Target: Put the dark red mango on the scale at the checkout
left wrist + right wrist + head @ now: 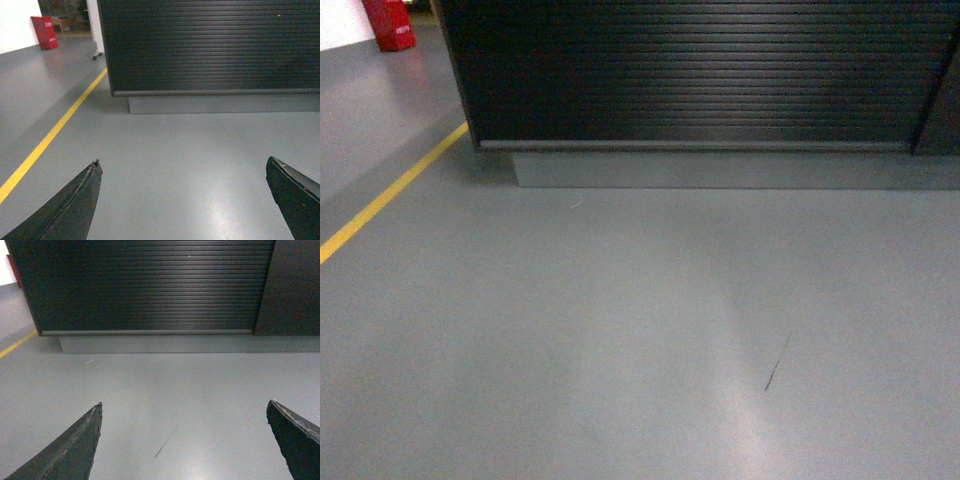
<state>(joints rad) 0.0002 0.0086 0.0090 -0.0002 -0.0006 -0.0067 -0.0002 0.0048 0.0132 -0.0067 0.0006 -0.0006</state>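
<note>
Long black checkout [700,75] with ribbed front panel straight ahead; countertop, mango, scale out of frame. Left gripper [182,167] and right gripper [184,407] both spread wide, empty, above grey floor [620,330] before it.

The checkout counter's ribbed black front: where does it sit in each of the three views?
Head: ribbed front fills the top, from left of centre to the right edge.
Left wrist: ribbed front fills the upper right.
Right wrist: ribbed front spans the top, a plain dark panel at its right.
Shared landmark: the yellow floor line left of the counter.
</note>
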